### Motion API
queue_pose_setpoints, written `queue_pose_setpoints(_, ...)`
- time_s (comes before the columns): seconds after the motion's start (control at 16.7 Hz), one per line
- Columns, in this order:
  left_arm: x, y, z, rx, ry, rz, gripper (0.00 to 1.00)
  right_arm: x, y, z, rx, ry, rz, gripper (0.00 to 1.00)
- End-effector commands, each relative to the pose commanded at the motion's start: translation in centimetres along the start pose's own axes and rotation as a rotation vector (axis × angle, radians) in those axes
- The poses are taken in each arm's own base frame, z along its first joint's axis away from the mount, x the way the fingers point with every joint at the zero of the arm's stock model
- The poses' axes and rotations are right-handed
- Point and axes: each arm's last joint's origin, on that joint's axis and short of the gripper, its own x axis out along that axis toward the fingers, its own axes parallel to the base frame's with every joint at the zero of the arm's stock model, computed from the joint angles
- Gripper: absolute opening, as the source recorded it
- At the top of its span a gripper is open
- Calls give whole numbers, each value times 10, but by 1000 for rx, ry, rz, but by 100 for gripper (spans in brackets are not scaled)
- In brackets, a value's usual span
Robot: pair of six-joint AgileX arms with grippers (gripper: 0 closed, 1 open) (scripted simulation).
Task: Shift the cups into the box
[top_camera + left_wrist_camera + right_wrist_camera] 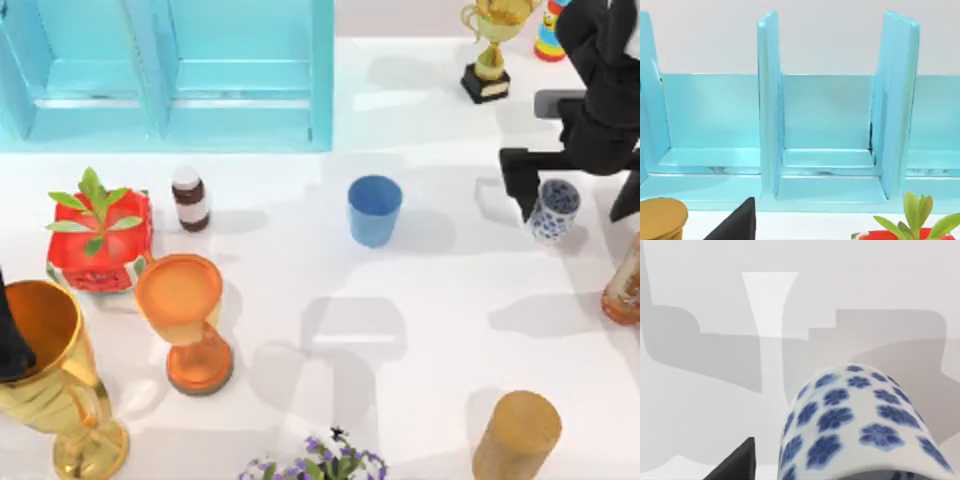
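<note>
right gripper (577, 197) jaws open around the floral cup (553, 210); no readable writing; left jaws' state unclear.

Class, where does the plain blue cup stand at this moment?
In the top view the plain blue cup stands upright near the table's middle, just below the turquoise box's right corner, between the brown bottle and the floral cup.

1. Light turquoise box (240, 130), divider included.
2. Plain blue cup (374, 210).
3. White cup (553, 210), blue floral pattern.
4. Orange goblet (186, 320).
5. Gold trophy cups (60, 385).
6. Red small box (100, 248), green leaves.
7. White worktop (420, 330).
</note>
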Motion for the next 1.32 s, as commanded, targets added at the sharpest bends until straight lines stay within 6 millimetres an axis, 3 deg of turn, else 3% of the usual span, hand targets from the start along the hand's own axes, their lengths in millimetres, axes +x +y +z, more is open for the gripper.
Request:
queue_pose_setpoints(0.18, 0, 0, 0, 0, 0, 0, 100, 0, 0, 0, 0, 0, 0, 100)
queue_pose_setpoints(0.96, 0, 0, 0, 0, 0, 0, 100, 0, 0, 0, 0, 0, 0, 2)
queue_pose_setpoints(1.32, 0, 0, 0, 0, 0, 0, 100, 0, 0, 0, 0, 0, 0, 0)
